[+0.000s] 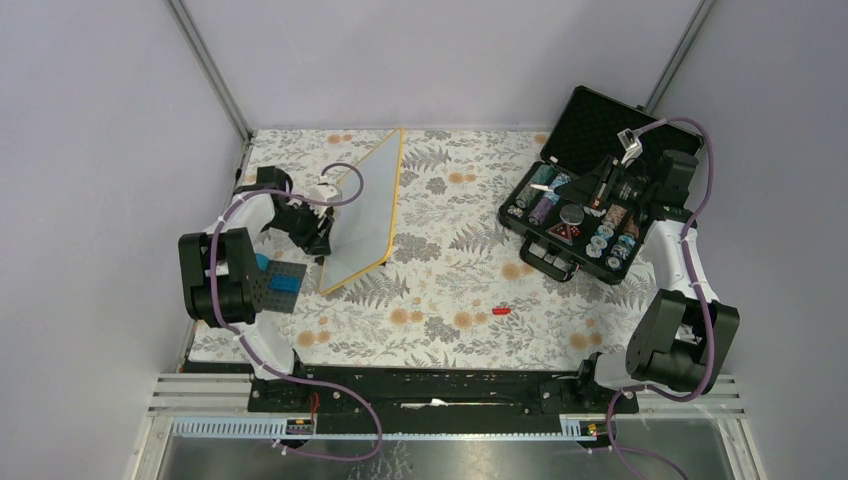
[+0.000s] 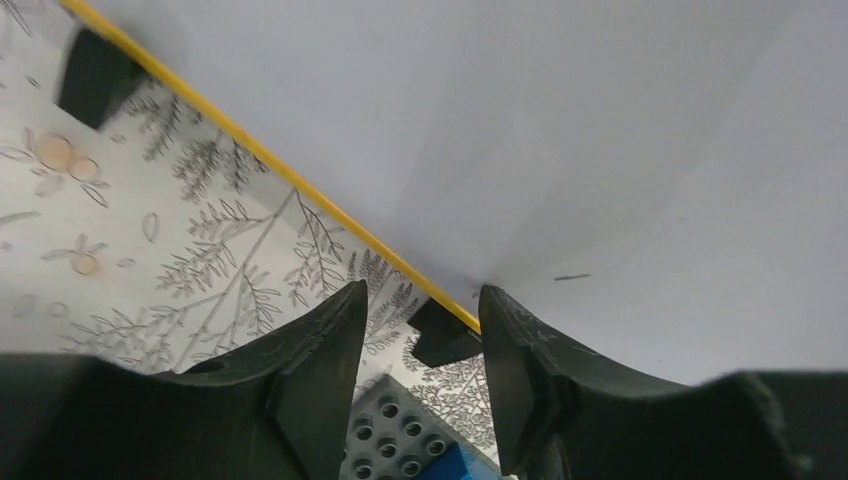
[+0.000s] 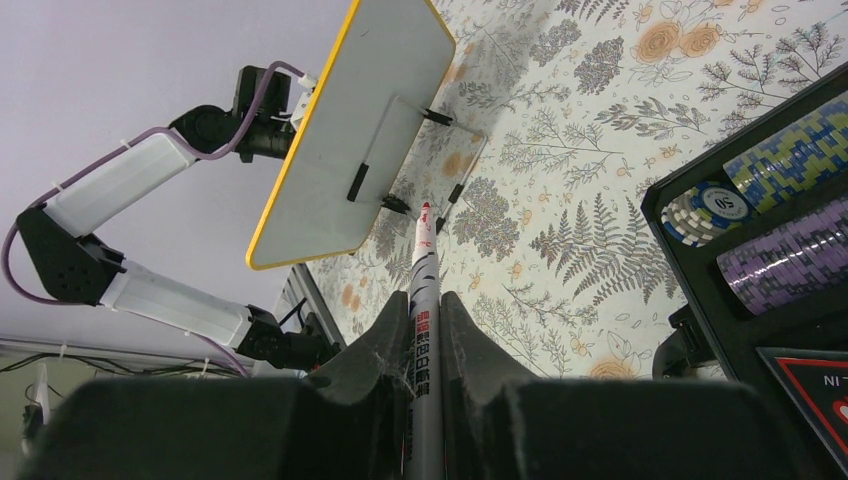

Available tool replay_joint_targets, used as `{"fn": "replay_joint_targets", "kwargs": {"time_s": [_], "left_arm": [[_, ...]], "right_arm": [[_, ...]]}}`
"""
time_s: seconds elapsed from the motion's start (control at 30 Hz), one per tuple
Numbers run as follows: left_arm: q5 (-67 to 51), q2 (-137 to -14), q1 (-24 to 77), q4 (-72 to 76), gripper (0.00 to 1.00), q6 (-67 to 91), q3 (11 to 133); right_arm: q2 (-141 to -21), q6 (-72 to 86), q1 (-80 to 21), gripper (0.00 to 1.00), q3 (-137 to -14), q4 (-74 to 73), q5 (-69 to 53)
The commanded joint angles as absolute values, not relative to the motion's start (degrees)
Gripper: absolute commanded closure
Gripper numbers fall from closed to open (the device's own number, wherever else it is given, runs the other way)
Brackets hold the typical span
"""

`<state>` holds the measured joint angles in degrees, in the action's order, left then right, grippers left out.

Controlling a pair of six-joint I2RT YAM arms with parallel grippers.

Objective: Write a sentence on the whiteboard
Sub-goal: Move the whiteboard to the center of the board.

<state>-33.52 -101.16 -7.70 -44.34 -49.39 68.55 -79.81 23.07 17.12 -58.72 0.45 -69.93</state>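
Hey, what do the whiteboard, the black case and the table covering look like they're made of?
Whiteboard: smooth, faintly glossy white panel, likely coated board or plastic, with a thin yellow rim. Black case: hard shell, probably plastic; its open lid looks foam-lined and matte. Table covering: flat printed floral sheet, cloth or vinyl; cannot tell which.

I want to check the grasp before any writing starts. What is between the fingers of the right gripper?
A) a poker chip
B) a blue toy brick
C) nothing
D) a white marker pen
D: in the right wrist view the right gripper is shut on a white marker pen, and the pen's tip sticks out past the fingertips.
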Motion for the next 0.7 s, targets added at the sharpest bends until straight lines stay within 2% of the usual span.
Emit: {"fn": "replay_joint_targets", "kwargs": {"time_s": [0.0,0.1,0.17,0.43,0.67], "left_arm": [[-35.11,-98.77,-8.29,-42.96,0.46,-55.48,72.01],[-35.01,-100.90,-10.05,-46.10,0.34,-64.51,78.50],[-34.21,-102.29,-10.11,-46.23,0.31,-69.01,81.72],[-31.55,-108.89,-9.30,-49.85,0.28,-91.36,87.86],[-27.68,-114.83,-6.09,-49.85,0.29,-96.04,90.60]], "right_arm": [[-78.49,21.97,16.63,1.00,-59.08,0.62,-70.93],[-78.62,22.09,16.61,1.00,-59.22,0.59,-70.84],[-78.60,22.15,16.61,1.00,-59.24,0.61,-70.71],[-78.60,22.47,16.66,1.00,-58.80,0.62,-70.22],[-78.95,22.64,16.61,1.00,-58.68,0.55,-69.79]]}}
